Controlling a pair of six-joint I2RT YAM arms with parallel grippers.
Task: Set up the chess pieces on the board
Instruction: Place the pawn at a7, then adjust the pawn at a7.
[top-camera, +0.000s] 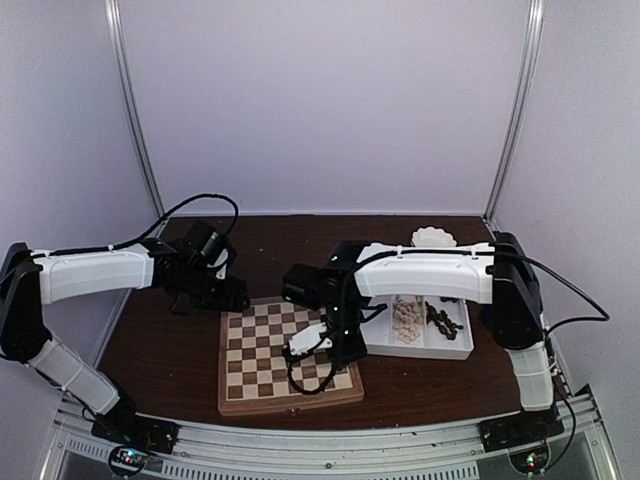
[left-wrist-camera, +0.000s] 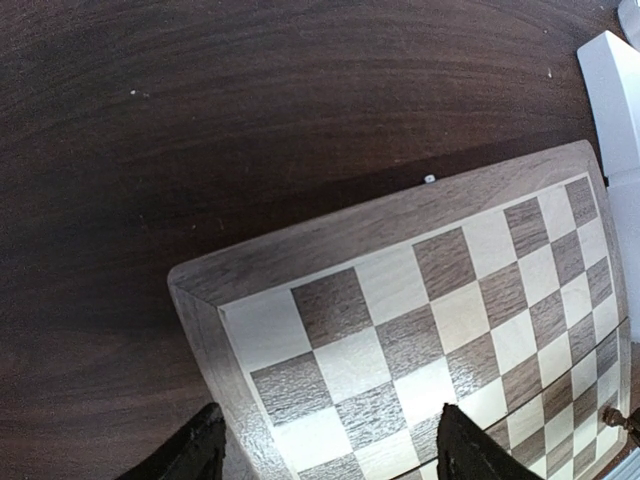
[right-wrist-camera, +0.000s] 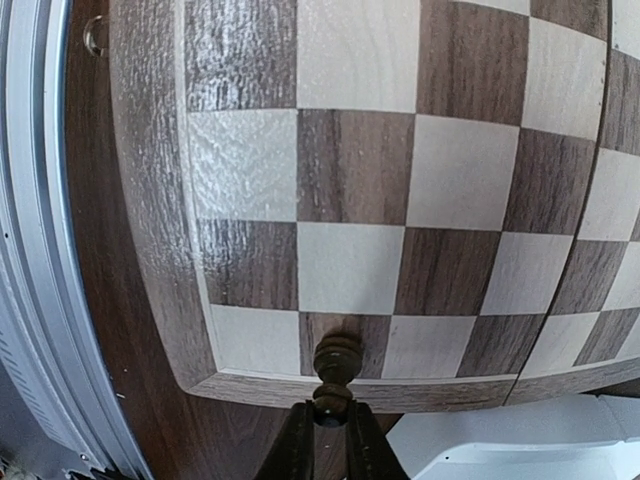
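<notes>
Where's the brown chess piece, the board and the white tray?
brown chess piece (right-wrist-camera: 338, 356): right wrist view, its head.
board (left-wrist-camera: 350, 240): left wrist view, its frame.
white tray (top-camera: 420, 351): top view, right of the board.

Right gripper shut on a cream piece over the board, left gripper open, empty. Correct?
No. The piece held by the right gripper over the board is dark brown, not cream; the right wrist view shows it. Rest holds.
</notes>
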